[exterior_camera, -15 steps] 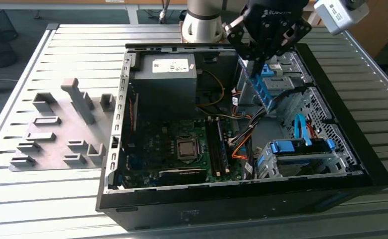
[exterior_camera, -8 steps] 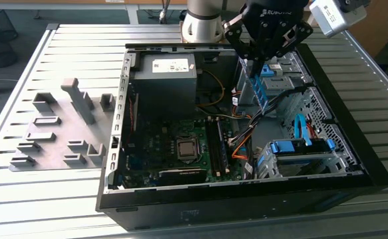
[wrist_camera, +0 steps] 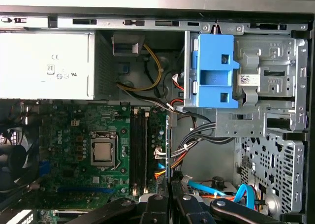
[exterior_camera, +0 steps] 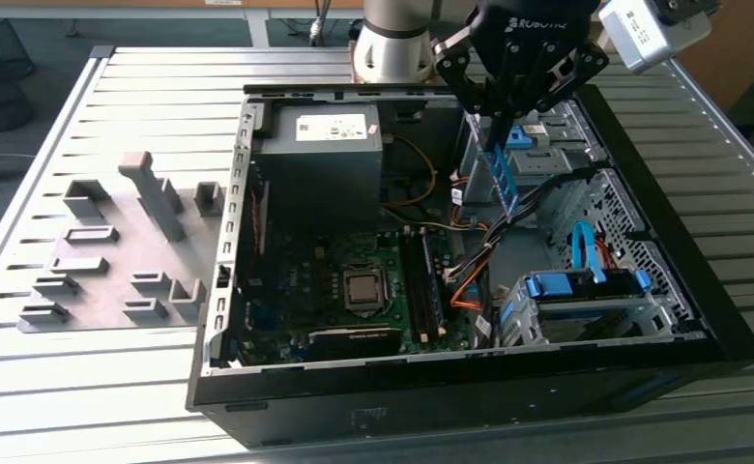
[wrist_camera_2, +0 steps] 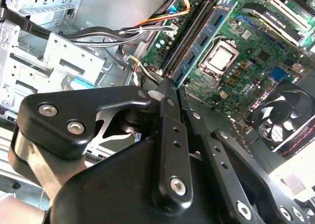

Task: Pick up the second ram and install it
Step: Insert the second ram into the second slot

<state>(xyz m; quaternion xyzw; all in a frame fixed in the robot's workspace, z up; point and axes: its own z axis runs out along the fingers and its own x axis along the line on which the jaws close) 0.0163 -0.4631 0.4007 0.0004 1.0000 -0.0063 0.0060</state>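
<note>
Above the open computer case [exterior_camera: 686, 319], gripper [exterior_camera: 496, 118] clamping the second ram [exterior_camera: 504, 179], hanging upright over the drive bays. Upper end hiding between black fingers [exterior_camera: 470, 92]; blue-green board showing edge-on beyond the fingers in the second wrist view [wrist_camera_2: 206, 34], dark chips faintly visible.

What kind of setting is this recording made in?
Probably a lab or workshop bench for computer assembly: an open black desktop computer case lies on a slatted metal table beside a grey fixture plate with upright blocks, under a black robot gripper.
</note>
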